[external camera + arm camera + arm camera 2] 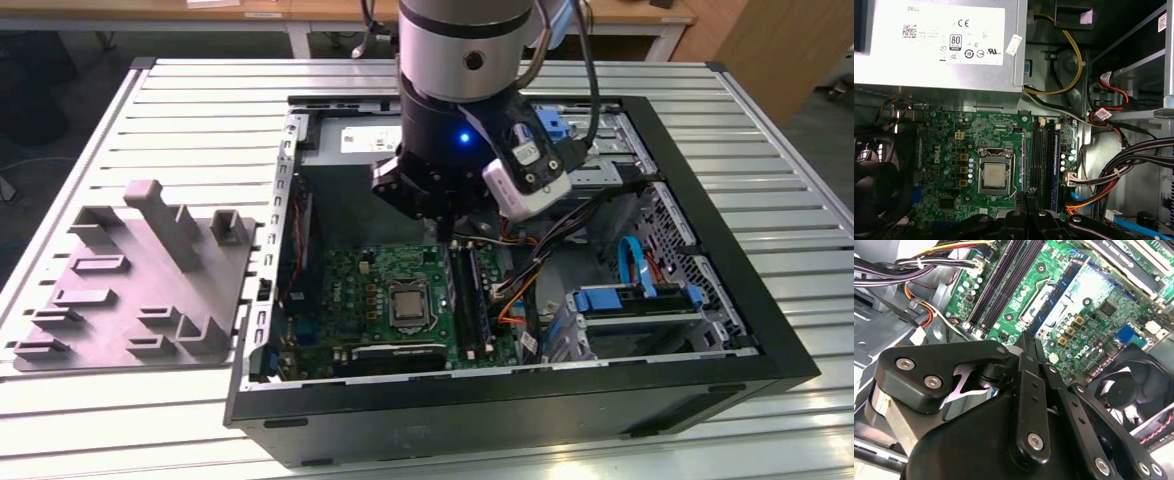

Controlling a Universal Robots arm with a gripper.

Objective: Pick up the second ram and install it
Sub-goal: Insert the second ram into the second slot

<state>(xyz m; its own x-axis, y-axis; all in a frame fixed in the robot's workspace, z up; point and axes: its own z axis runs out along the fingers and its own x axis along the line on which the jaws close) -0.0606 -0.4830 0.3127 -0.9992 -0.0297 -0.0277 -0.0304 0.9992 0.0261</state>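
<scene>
My gripper (447, 218) hangs inside the open computer case (721, 300), just above the end of the black memory slots (467, 292) nearest the power supply. In both wrist views its black fingers (1026, 370) meet at the tips, and I see a ram stick held between them. The gripper (1029, 200) hovers over the slots (1041, 160) beside the CPU socket (994, 177). A thin blue-green strip (1055, 162) stands on edge in the outermost slot. The slots (1001, 285) run dark and parallel on the green motherboard (1064, 295).
A grey power supply (939, 45) borders the board. Cable bundles (1119, 172) crowd the side beyond the slots. A black fan (1124, 390) sits off the board's far side. Blue drive caddies (641, 300) fill the case's corner. A grey fixture (134, 285) lies on the table outside.
</scene>
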